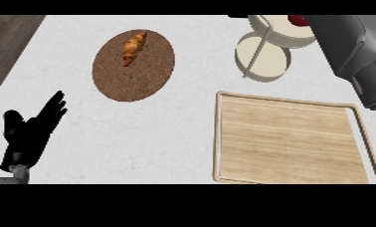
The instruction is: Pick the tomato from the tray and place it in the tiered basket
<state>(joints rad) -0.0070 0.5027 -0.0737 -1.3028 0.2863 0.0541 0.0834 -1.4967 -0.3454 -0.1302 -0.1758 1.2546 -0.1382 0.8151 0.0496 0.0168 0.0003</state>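
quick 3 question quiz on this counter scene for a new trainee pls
1. True or false: the wooden tray has a tomato lying on it.
2. What lies on the round brown plate?
A. a croissant
B. a banana
C. a spoon
3. Fill in: the red thing shows in the ____ bowl of the tiered basket.

Key
1. False. The tray shows only bare wood.
2. A. The croissant lies on the plate's upper part.
3. Upper. It sits at that bowl's edge, partly hidden by the right forearm; the lower bowl holds nothing. The left hand rests open at the lower left.
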